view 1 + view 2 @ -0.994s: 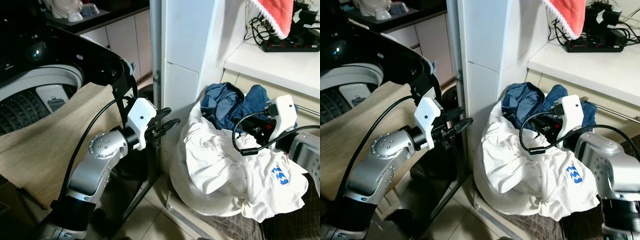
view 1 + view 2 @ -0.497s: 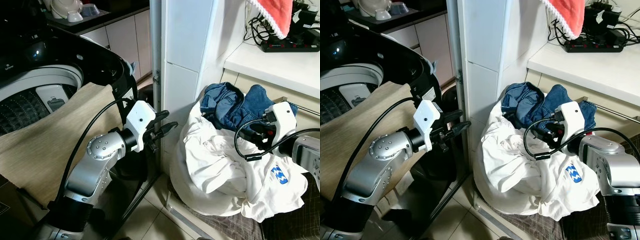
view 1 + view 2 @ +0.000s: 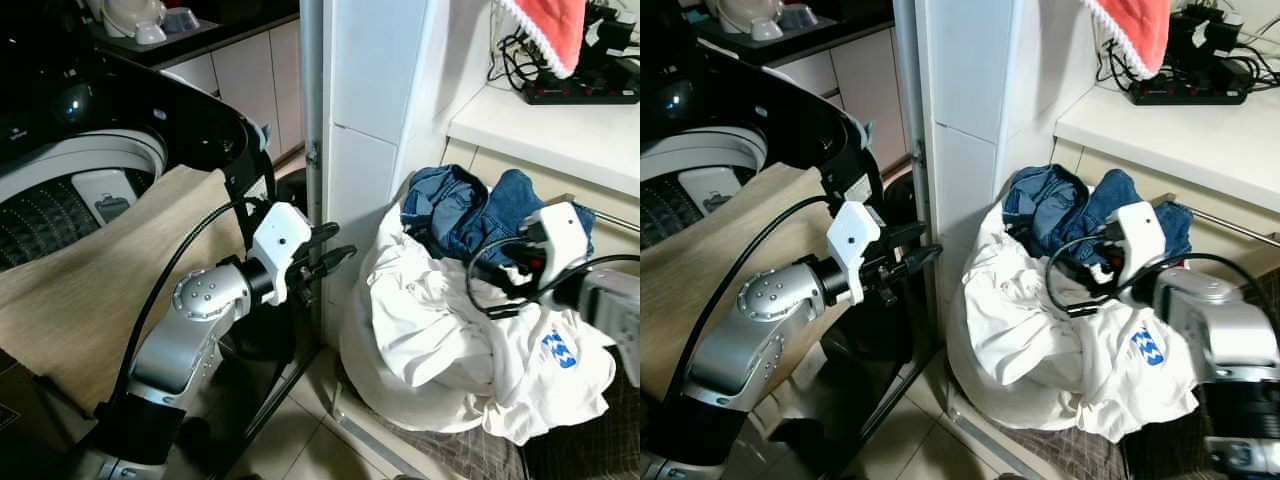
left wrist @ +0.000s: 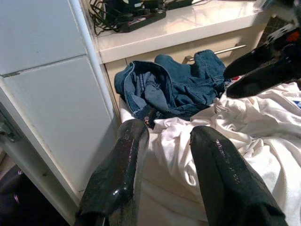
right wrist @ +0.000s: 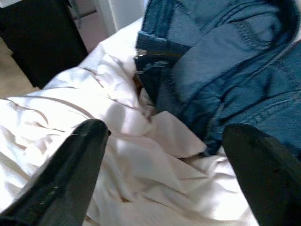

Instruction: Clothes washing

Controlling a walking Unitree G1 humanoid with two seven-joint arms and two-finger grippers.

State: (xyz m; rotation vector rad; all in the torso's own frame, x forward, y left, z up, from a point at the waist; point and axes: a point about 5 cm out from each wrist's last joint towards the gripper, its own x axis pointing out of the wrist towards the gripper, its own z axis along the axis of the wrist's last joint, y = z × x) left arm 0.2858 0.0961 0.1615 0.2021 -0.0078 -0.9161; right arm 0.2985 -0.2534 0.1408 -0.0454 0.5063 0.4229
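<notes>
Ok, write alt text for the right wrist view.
The right gripper, jaws spread wide, hovers over a laundry pile, with a crumpled white garment below and blue jeans beyond it. A dark object stands at the far edge.

1. A heap of laundry sits raised off the floor in front of a white cabinet, below a white countertop.
2. A crumpled white shirt (image 3: pixel 455 345) forms the bulk of the pile, spreading wide and low, its folds deeply creased; a small blue logo (image 3: pixel 560 350) shows on the side nearer the robot's right.
3. Blue denim jeans (image 3: pixel 470 215) lie bunched on top at the back of the heap, touching the white fabric, with stitched seams and a metal fastening visible in the right wrist view (image 5: pixel 155 56).
</notes>
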